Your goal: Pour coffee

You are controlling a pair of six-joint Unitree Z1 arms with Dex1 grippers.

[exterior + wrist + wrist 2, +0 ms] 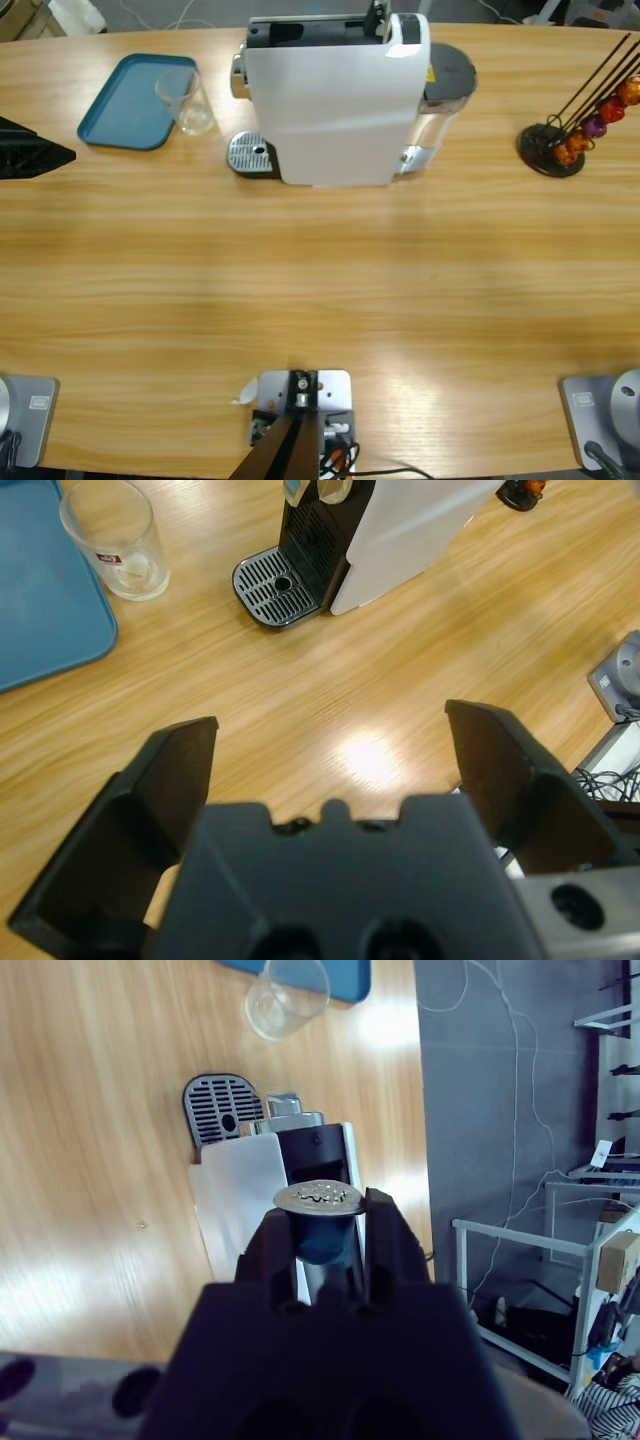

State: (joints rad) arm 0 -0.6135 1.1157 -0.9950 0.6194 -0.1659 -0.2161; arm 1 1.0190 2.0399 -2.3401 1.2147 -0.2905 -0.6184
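Observation:
My right gripper (322, 1232) is shut on a dark blue coffee capsule (318, 1198) with a silver foil lid, held high above the white coffee machine (335, 95), (238, 1210). An empty clear glass (186, 100), (110, 538), (287, 998) stands on the table just right of the blue tray (130, 100), left of the machine's metal drip grate (250, 153), (272, 582). No coffee shows in any view. The left gripper (330, 770), (55, 155) is open over bare table at the left edge, with nothing between its fingers. In the high view the right arm is out of sight.
A black wire capsule stand (555, 145) with several coloured capsules sits at the back right. Wide bare wood lies in front of the machine. In the right wrist view, a grey floor with cables and a white frame (520, 1260) shows beyond the table's far edge.

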